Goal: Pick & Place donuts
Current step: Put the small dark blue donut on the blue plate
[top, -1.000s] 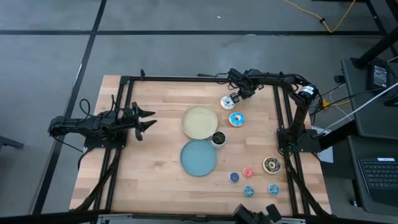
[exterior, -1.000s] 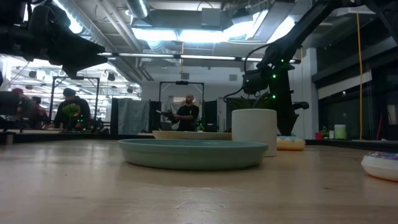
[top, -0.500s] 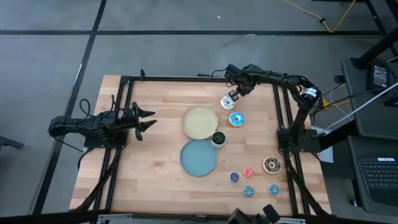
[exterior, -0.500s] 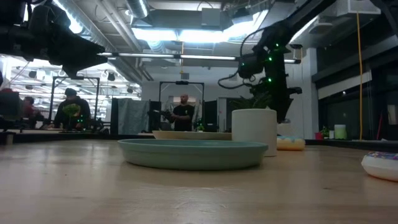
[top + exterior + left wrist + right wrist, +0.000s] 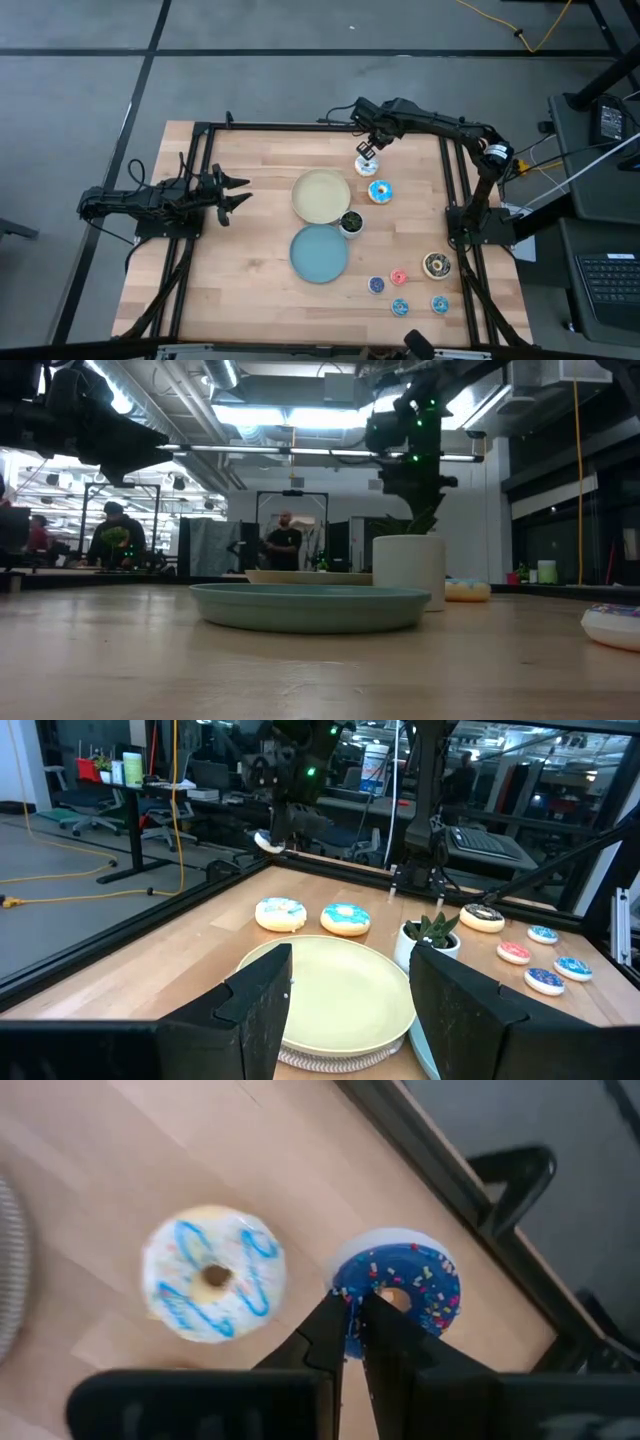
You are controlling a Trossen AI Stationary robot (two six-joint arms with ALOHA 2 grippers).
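My right gripper [image 5: 347,1320] is shut on a small dark-blue donut with sprinkles [image 5: 400,1292], up in the air near the table's far edge [image 5: 367,152]. Just below it a white-iced donut with blue squiggles [image 5: 366,166] lies flat on the wood, and a light-blue-iced donut [image 5: 380,191] lies beside that. A dark brown donut [image 5: 436,265] and several tiny blue and pink donuts [image 5: 399,277] lie at the near right. My left gripper [image 5: 345,1010] waits open at the table's left side, level with the table. My right gripper pinches the small blue donut's rim [image 5: 345,1293] between its two fingertips. The fingers come from above, slanting down. The donut is lifted clear of the table, and its pale underside [image 5: 268,842] shows at the fingertips in the left wrist view.
A cream plate [image 5: 321,196] and a blue plate [image 5: 319,253] sit mid-table, with a small white cup holding a plant [image 5: 351,222] between them. A black frame rail [image 5: 300,126] runs along the far edge, close to my right gripper.
My right gripper has risen and swung a little toward the table's left, rolling as it went. Its fingers have stayed shut.
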